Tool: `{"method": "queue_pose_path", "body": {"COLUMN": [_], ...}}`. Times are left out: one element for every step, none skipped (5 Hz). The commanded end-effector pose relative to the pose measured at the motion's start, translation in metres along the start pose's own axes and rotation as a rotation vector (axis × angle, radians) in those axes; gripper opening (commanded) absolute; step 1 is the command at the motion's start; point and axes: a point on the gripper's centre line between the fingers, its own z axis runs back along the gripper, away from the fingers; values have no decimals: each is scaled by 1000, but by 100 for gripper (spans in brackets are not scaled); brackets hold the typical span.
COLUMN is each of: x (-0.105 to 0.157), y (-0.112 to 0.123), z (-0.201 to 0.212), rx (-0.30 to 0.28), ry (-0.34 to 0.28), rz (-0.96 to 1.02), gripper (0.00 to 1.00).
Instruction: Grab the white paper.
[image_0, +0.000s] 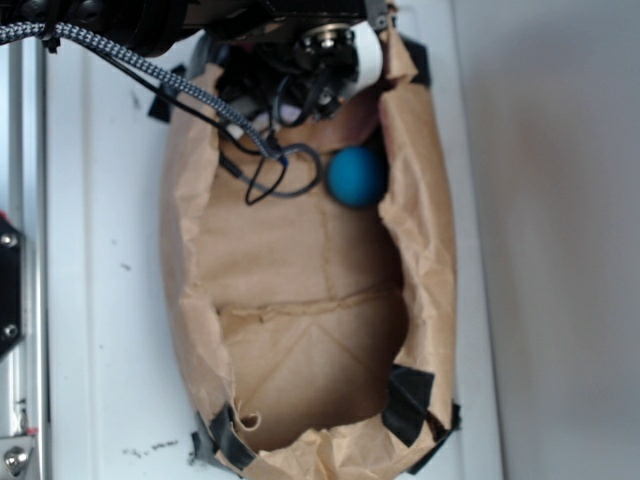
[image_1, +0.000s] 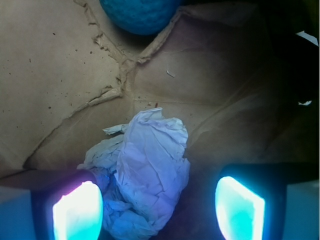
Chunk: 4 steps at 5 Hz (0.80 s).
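Note:
The white paper (image_1: 145, 170) is a crumpled, creased wad lying on the brown bag floor in the wrist view. It sits between my two glowing fingers (image_1: 77, 210), close against the left one, with a gap to the right one. My gripper (image_1: 159, 210) is open around it and not closed on it. In the exterior view the arm (image_0: 320, 50) hangs over the top end of the bag and hides the wad.
A blue ball (image_0: 356, 177) (image_1: 140, 15) rests just beyond the wad. The brown paper bag (image_0: 420, 230) has raised crumpled walls, taped down at its corners (image_0: 410, 405). Black cables (image_0: 270, 160) dangle into the bag.

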Motion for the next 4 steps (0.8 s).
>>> {"method": "queue_pose_path", "body": {"x": [1,15,26,27], "y": [4,-1,-4,-2], "z": [11,-3,-16,-15], "rx": [-14,2,21,31], "ry": [-89,-79,-38,-51], "rz": [-66,-93,-96,-73], "gripper": [100,100,100,0]}}
